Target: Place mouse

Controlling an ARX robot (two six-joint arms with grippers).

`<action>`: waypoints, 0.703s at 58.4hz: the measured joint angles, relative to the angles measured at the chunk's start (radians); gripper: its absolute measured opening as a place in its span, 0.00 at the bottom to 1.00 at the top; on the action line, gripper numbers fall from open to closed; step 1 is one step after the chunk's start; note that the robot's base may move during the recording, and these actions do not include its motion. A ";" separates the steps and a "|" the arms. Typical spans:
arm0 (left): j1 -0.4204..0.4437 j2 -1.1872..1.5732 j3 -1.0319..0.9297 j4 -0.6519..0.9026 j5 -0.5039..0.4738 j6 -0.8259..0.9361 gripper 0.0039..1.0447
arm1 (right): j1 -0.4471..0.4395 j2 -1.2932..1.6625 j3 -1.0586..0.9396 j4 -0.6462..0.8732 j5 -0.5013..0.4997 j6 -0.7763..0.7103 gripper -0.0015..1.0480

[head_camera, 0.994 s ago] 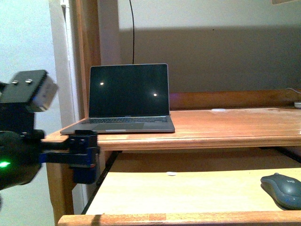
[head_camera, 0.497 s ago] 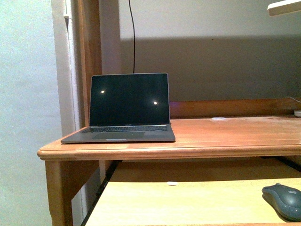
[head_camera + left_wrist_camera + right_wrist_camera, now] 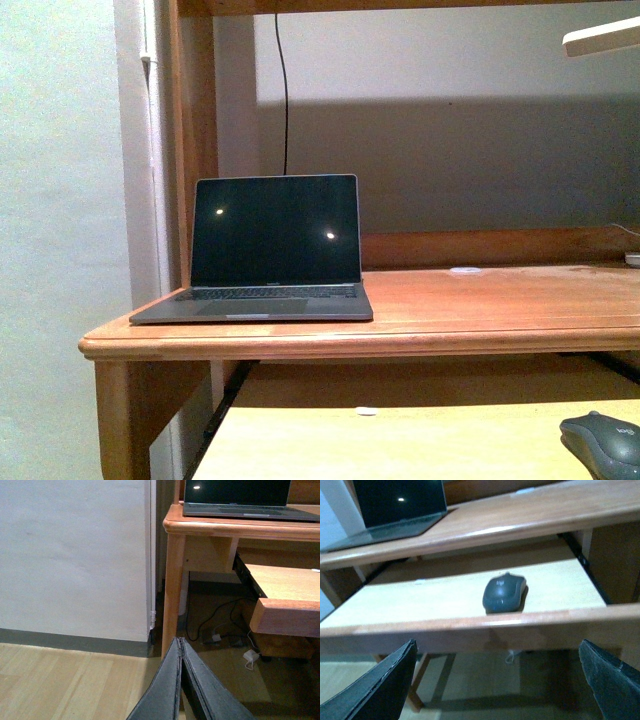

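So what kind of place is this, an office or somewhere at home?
Probably a home study corner: a wooden desk with an open laptop, a mouse on its pull-out tray, and loose cables on the floor beneath.

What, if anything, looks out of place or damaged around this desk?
Nothing looks spilled or damaged. The mouse sits flat on the pull-out tray, near its front edge. Only the loose cables lying under the desk look untidy.

The left arm has gone from the front view, where laptop [image 3: 270, 250] and mouse [image 3: 603, 444] sit lower.
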 joint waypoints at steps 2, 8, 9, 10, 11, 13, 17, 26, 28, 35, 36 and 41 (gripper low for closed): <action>0.000 0.000 0.000 0.000 0.001 0.000 0.02 | 0.022 0.082 0.036 0.063 0.028 0.005 0.93; 0.000 0.000 0.000 0.000 0.001 0.000 0.02 | 0.084 0.261 0.134 0.146 0.100 0.005 0.93; 0.000 0.000 0.000 0.000 0.002 0.000 0.02 | 0.092 0.276 0.144 0.151 0.108 0.005 0.93; 0.000 0.000 0.000 0.000 0.002 0.000 0.02 | 0.108 0.306 0.163 0.160 0.124 0.004 0.93; 0.000 0.000 0.000 0.000 0.002 0.000 0.02 | 0.125 0.334 0.182 0.169 0.140 0.002 0.93; 0.000 0.000 0.000 0.000 0.002 0.000 0.02 | 0.152 0.373 0.212 0.179 0.161 -0.003 0.93; 0.000 0.000 0.000 0.000 0.002 0.000 0.02 | 0.214 0.470 0.278 0.197 0.214 -0.026 0.93; 0.000 0.000 0.000 0.000 0.002 0.000 0.02 | 0.313 0.619 0.389 0.214 0.288 -0.092 0.93; 0.000 0.000 0.000 0.000 0.002 -0.001 0.03 | 0.328 0.649 0.411 0.214 0.301 -0.110 0.93; 0.000 0.000 0.000 0.000 0.002 0.000 0.23 | 0.351 0.760 0.478 0.188 0.366 -0.193 0.93; 0.000 0.000 0.000 0.000 0.002 0.000 0.25 | 0.352 0.768 0.483 0.182 0.373 -0.197 0.93; 0.000 0.000 0.000 0.000 0.002 0.000 0.39 | 0.359 0.831 0.519 0.116 0.434 -0.253 0.93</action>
